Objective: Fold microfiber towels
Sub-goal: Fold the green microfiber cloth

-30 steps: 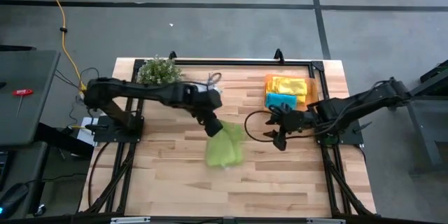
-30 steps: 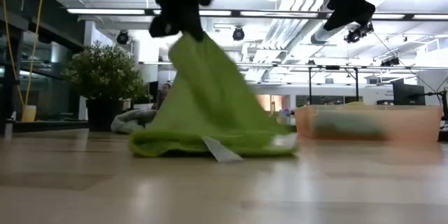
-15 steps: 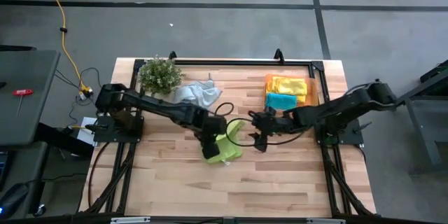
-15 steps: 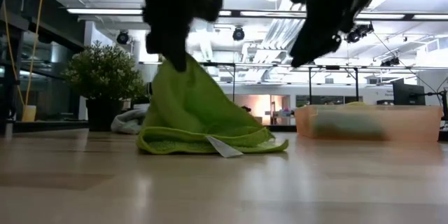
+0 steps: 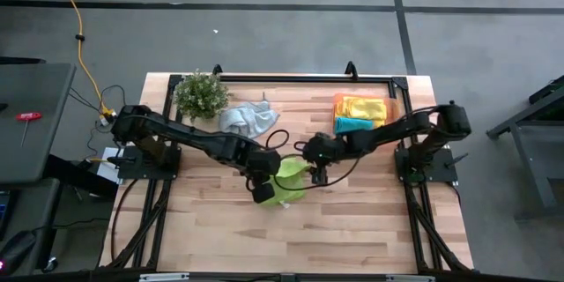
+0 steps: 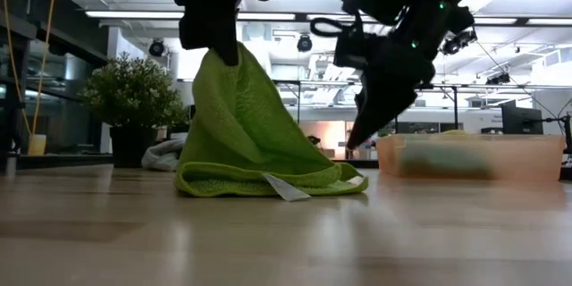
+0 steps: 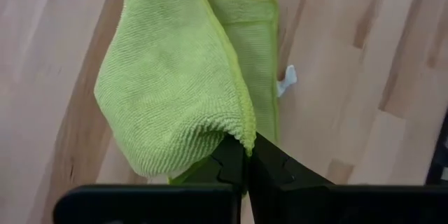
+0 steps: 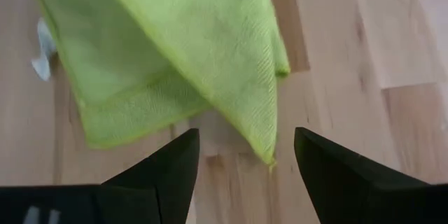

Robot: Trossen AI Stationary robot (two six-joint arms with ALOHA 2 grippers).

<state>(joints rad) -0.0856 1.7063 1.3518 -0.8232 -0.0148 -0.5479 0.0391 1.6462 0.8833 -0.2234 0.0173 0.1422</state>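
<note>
- Your left gripper [image 5: 263,192], just below centre in the high view, pinches a corner of the lime green towel [image 5: 288,181] and holds it lifted; the rest drapes onto the wooden table [image 5: 352,229] as a folded heap.
- The left wrist view shows the fingers pressed together on the cloth's edge, with a white tag [image 7: 288,80] sticking out beside the towel.
- Your right gripper [image 5: 315,173] hangs over the towel's right edge, fingers spread wide and holding nothing.
- The orange tray [image 5: 395,106], upper right of the table, holds a yellow towel [image 5: 361,107] with the teal blue towel [image 5: 352,125] lying beside it.
- A pale grey-blue towel [image 5: 248,119] lies crumpled next to the plant [image 5: 200,93], upper left of the table.
</note>
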